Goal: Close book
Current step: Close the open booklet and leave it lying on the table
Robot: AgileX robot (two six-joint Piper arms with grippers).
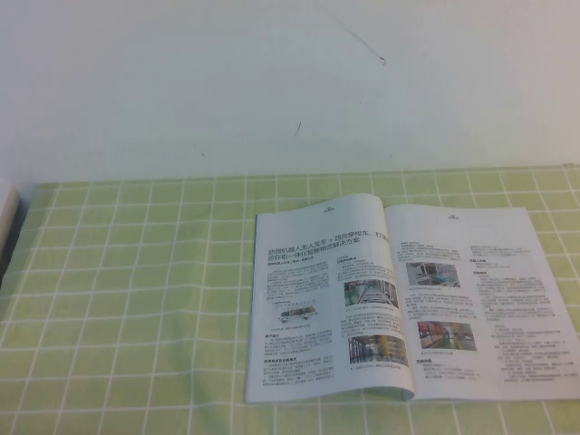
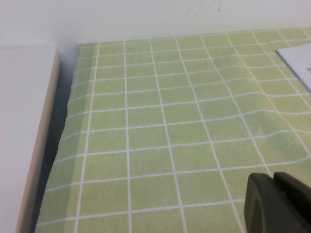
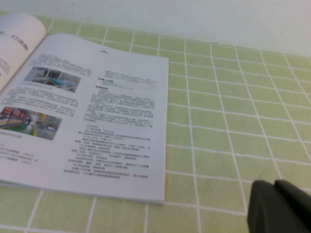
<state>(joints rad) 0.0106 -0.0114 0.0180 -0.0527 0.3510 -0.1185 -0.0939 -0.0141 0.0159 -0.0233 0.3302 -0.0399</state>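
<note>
An open book (image 1: 408,308) lies flat on the green checked tablecloth (image 1: 136,299), right of the middle, with printed text and photos on both pages. Its left page bulges up near the spine. Neither gripper shows in the high view. In the left wrist view my left gripper (image 2: 274,178) hangs shut and empty over bare cloth, well left of the book, whose corner (image 2: 299,58) just shows. In the right wrist view my right gripper (image 3: 274,184) is also shut and empty, over the cloth just off the book's right page (image 3: 97,107).
A white board with a pale wooden edge (image 2: 29,136) stands along the table's left side, also seen as a white board edge (image 1: 5,213) in the high view. A white wall (image 1: 272,82) closes off the back.
</note>
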